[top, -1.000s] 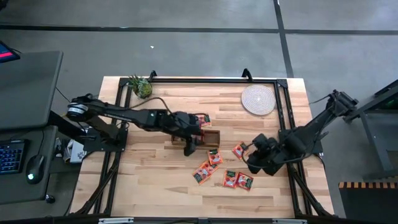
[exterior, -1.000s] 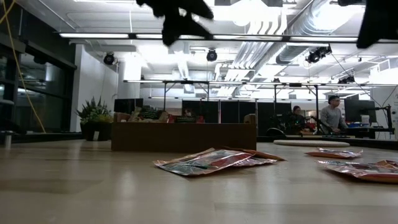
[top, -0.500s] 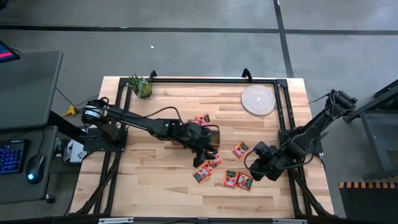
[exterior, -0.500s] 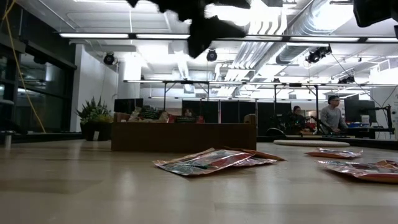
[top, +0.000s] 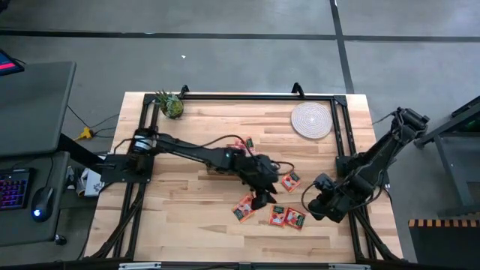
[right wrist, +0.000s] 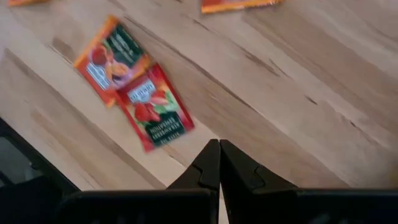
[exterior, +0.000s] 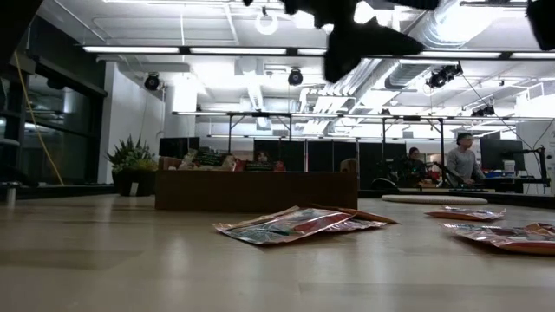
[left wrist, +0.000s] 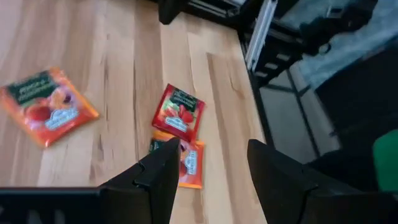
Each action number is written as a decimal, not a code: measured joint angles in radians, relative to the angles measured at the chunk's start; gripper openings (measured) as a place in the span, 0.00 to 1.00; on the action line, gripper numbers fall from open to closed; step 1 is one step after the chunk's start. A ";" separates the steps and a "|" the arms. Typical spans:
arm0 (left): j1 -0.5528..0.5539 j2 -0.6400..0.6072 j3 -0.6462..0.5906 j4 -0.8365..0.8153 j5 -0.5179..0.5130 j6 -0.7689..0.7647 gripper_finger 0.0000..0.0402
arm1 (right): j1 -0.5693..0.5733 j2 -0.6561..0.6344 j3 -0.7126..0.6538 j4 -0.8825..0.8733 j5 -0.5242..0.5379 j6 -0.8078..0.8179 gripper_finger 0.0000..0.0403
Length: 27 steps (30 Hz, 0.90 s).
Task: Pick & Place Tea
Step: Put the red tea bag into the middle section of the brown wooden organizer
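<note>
From above, the left gripper [top: 264, 198] hangs over loose tea sachets [top: 286, 217] on the bench [top: 187, 217], jaws apart and empty. The right gripper [top: 324, 207] waits near the bench's right edge. Only its wrist view shows those jaws pressed shut above two overlapping sachets [right wrist: 134, 81].

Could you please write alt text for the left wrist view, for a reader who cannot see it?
The left pincer hangs open and empty above a wooden table, its two dark fingers framing two overlapping tea sachets, a red one partly covering an orange one. A third orange sachet lies apart on the wood, and the table's edge with its metal frame runs past beyond them.
</note>
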 joint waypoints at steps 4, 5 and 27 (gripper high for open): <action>-0.029 0.072 0.090 0.015 -0.043 0.113 0.46 | 0.040 0.000 0.001 -0.029 -0.003 0.032 0.00; -0.035 0.086 0.104 0.008 -0.048 0.139 0.46 | 0.049 0.000 0.001 -0.039 -0.005 0.044 0.00; -0.070 0.276 0.167 0.236 -0.007 0.216 0.01 | 0.208 -0.010 0.229 -0.442 0.108 0.206 0.00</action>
